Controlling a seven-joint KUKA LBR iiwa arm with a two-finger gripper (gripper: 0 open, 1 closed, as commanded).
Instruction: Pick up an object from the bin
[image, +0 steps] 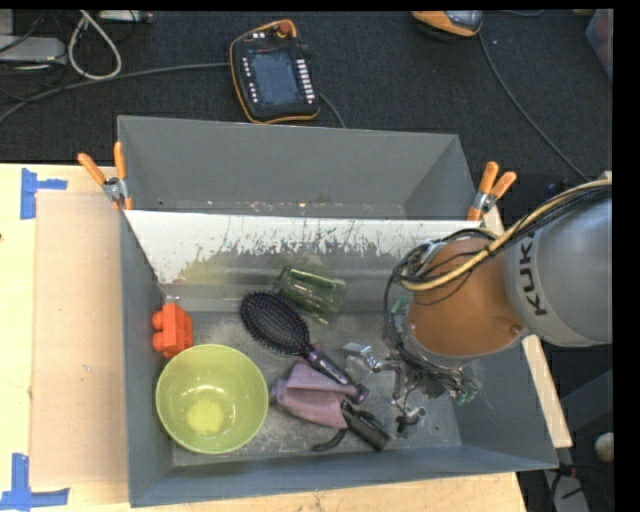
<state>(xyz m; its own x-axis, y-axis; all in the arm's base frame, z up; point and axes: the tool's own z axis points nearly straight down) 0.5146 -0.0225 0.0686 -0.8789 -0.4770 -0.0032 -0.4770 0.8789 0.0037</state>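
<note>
My gripper (408, 395) hangs low over the bin's floor at the right front, below the arm's orange cover. Just to its left, a slim black clip-like object (366, 429) lies on the floor, close to the gripper's lower end; whether they touch is unclear. A crumpled mauve cloth (308, 396) lies left of that. A black oval hairbrush (275, 322) with a purple handle runs diagonally from the bin's middle toward the gripper, its handle end lying on the cloth.
A lime-green bowl (212, 398) stands at the front left, with an orange block-shaped toy (171, 330) behind it by the left wall. A clear green glass (312, 290) lies on its side near the back wall. The arm covers the bin's right side.
</note>
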